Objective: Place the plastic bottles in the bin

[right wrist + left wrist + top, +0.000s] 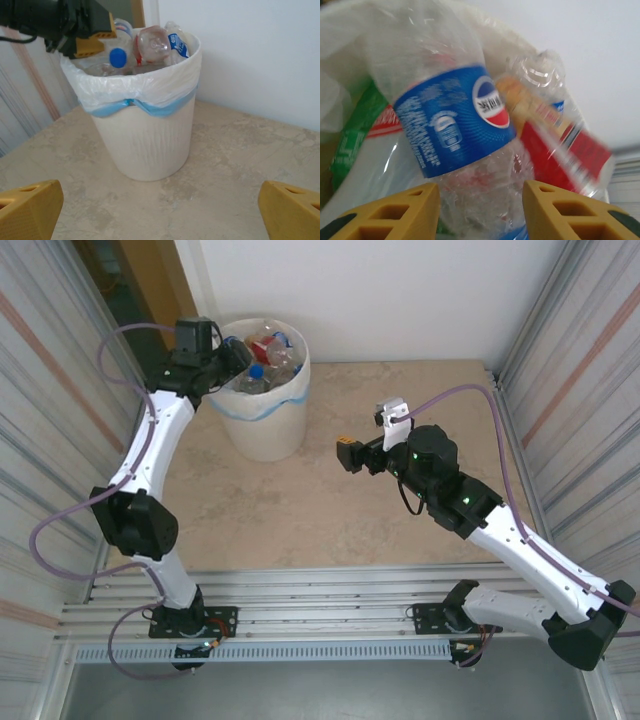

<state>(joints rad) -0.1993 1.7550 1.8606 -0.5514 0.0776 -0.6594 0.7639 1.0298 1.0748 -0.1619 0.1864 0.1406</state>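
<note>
The bin stands at the back left of the table, cream-white, lined with a blue-banded bag and heaped with plastic bottles. My left gripper is over its left rim. Close up, my left gripper has its yellow fingers closed against the crinkled clear body of a blue-labelled bottle. A red-labelled bottle lies blurred behind it. My right gripper hangs wide open over mid table. In its wrist view my right gripper faces the bin, holding nothing, with the left gripper at the rim.
A green label shows among the bin's contents. Striped walls close both sides, with a white wall behind. Bare marble tabletop lies between the bin and the arm bases.
</note>
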